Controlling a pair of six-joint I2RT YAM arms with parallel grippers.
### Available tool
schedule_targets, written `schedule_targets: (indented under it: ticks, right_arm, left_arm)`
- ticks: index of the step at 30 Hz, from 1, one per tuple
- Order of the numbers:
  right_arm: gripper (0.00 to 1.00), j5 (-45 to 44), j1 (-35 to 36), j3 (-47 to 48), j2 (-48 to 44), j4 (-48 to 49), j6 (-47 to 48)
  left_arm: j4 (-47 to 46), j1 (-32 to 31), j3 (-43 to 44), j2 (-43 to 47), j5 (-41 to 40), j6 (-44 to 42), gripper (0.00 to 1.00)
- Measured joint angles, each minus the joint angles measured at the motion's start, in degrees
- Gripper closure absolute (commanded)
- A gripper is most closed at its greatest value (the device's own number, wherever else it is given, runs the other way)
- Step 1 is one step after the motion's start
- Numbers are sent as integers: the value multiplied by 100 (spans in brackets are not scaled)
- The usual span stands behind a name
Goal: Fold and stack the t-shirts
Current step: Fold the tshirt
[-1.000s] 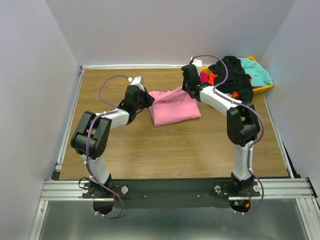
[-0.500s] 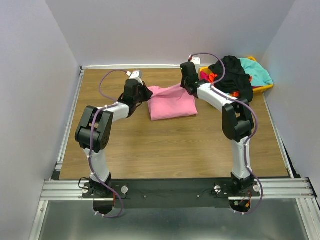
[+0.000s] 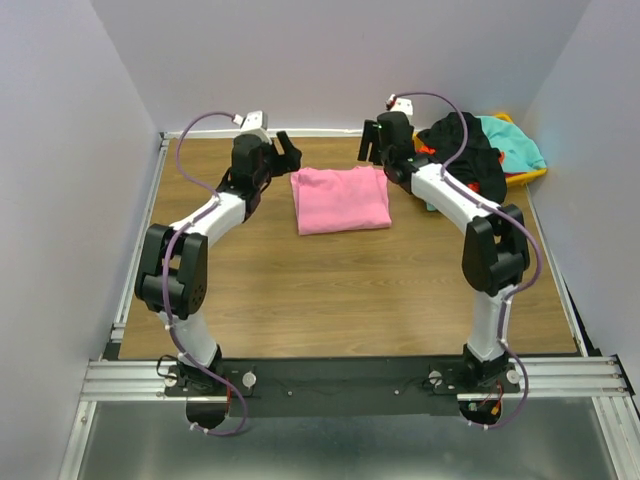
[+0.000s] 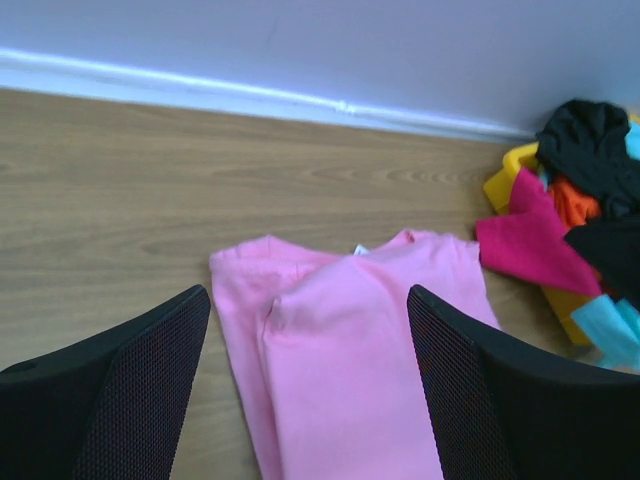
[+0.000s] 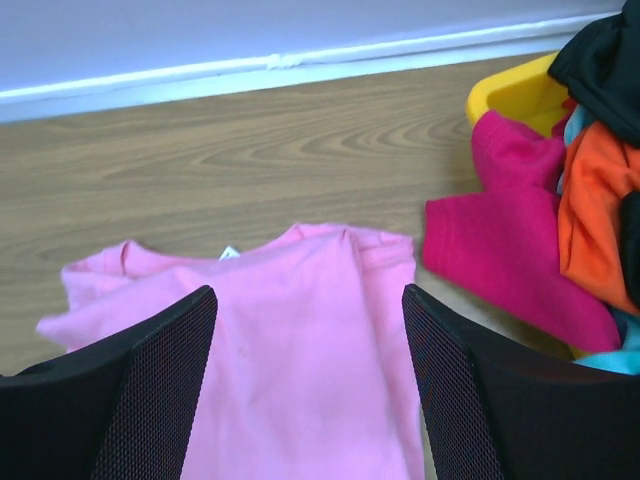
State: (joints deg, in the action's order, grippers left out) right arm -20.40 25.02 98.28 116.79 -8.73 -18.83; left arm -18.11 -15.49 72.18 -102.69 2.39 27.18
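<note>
Both your arms have lifted off the pink t-shirt and swung toward the far edge of the surface. That leaves it folded flat near the middle of that edge (likely as the base of the stack). Your left pincer and right pincer hang spread, holding nothing. You have the other t-shirts heaped in the yellow bin at the far right corner.

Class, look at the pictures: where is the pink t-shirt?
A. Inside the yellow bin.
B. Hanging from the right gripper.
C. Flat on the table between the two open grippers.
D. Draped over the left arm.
C: the pink t-shirt lies folded on the table, with the left gripper and the right gripper both open and holding nothing.
</note>
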Motion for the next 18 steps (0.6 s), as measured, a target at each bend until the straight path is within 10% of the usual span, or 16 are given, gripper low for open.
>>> schedule_targets:
  ticks: [18]
  right_arm:
    - [21,2699,415,-2245,-785,1292,-227]
  left_arm:
    - [-1172,0,-2334,188,925,155,12]
